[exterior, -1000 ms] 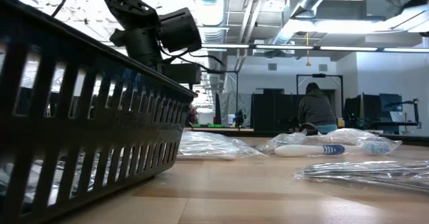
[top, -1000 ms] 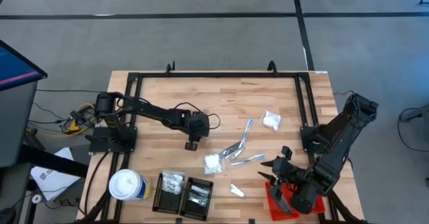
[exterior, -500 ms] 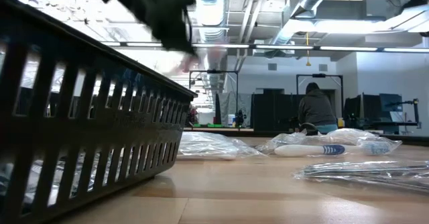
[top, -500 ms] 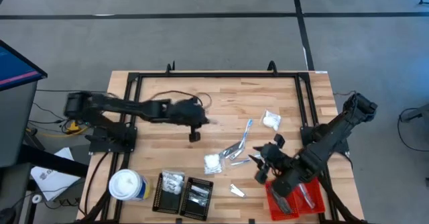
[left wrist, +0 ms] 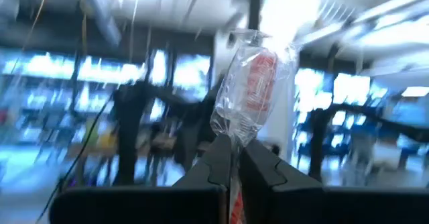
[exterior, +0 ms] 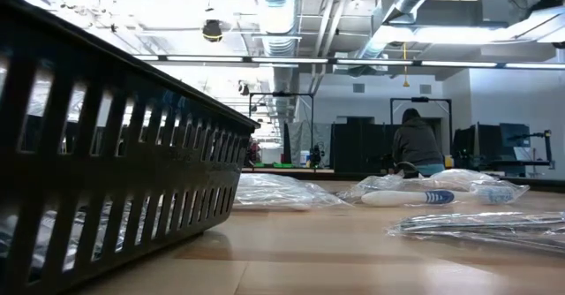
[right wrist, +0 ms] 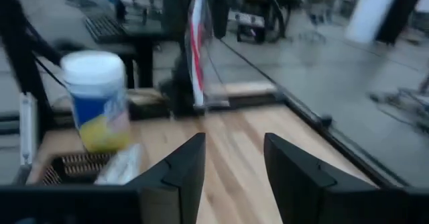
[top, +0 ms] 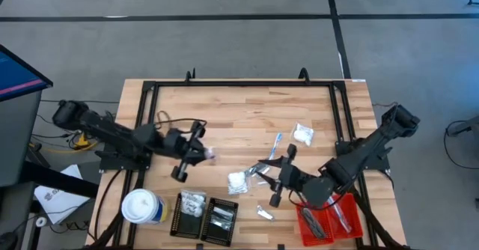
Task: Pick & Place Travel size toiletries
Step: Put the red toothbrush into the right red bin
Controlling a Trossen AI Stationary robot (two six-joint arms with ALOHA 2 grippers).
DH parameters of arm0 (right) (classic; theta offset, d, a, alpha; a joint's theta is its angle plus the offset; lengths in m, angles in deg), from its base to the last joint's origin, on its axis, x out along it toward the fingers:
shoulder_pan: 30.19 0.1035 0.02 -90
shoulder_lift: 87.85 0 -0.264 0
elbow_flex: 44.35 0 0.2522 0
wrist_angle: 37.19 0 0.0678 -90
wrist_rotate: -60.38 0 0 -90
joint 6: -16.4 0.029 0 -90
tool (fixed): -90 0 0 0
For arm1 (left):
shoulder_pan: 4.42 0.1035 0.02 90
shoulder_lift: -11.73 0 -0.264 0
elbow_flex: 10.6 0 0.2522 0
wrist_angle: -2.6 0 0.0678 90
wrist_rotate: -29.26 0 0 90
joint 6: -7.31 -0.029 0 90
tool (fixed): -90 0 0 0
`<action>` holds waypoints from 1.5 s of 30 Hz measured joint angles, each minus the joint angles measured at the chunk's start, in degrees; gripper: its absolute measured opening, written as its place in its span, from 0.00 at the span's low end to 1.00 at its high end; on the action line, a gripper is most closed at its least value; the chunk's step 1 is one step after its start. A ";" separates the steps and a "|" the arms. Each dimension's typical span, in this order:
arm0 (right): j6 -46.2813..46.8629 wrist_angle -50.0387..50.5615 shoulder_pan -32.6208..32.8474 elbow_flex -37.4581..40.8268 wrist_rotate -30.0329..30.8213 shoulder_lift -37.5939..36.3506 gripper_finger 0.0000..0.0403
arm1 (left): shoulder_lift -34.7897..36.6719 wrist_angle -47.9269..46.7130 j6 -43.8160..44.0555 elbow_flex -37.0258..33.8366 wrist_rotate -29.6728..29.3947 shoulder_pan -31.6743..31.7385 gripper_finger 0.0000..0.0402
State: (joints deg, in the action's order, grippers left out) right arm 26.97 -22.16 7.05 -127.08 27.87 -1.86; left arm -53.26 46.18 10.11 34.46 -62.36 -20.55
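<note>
My left gripper (top: pixel 199 152) hangs over the table's left half, shut on a clear packet with a red item inside (left wrist: pixel 251 90). My right gripper (top: pixel 278 177) stands open above the table's near right part, pointing toward the left, with nothing between its fingers (right wrist: pixel 234 143). On the wood lie a white puffy packet (top: pixel 303 134), another white packet (top: pixel 237 181), a blue and white stick (top: pixel 277 141), silvery sachets (top: pixel 263 168) and one small sachet (top: pixel 264 213). The low view shows bagged sticks (exterior: pixel 415 196) lying flat, and no arm. My left gripper pinches the clear packet's lower end (left wrist: pixel 231 138) between its two fingers. The packet stands out beyond the fingertips, upright in the wrist view. It is lifted clear of the table.
Two black ribbed trays (top: pixel 193 209) (top: pixel 221 218) with packets inside stand at the near edge, beside a white-topped canister (top: pixel 142 206). A red tray (top: pixel 325 218) sits at the near right. A black frame (top: pixel 243 85) borders the table. A person (exterior: pixel 417 145) stands far behind.
My left gripper has risen and drawn back toward the table's left edge, tipping from pointing down to pointing slightly upward, with the clear packet lifted in it. My right gripper has left the red tray, moved toward the table's middle and turned to point leftward.
</note>
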 joint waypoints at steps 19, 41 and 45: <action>-15.25 -19.07 -12.33 -3.08 -29.88 8.58 0.48 | -3.71 9.31 -2.96 -0.24 3.42 -6.67 0.01; -15.07 -20.19 -11.87 -3.72 -30.70 8.97 0.65 | -8.81 7.91 -3.90 2.12 4.15 -4.13 0.01; -15.07 -20.16 -11.87 -3.72 -30.70 8.97 0.65 | -11.02 7.45 -3.86 3.64 4.17 -4.03 0.01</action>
State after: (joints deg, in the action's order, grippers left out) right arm 11.91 -42.32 -4.83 -130.80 -2.83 7.11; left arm -64.28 53.63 6.25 38.10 -58.19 -24.59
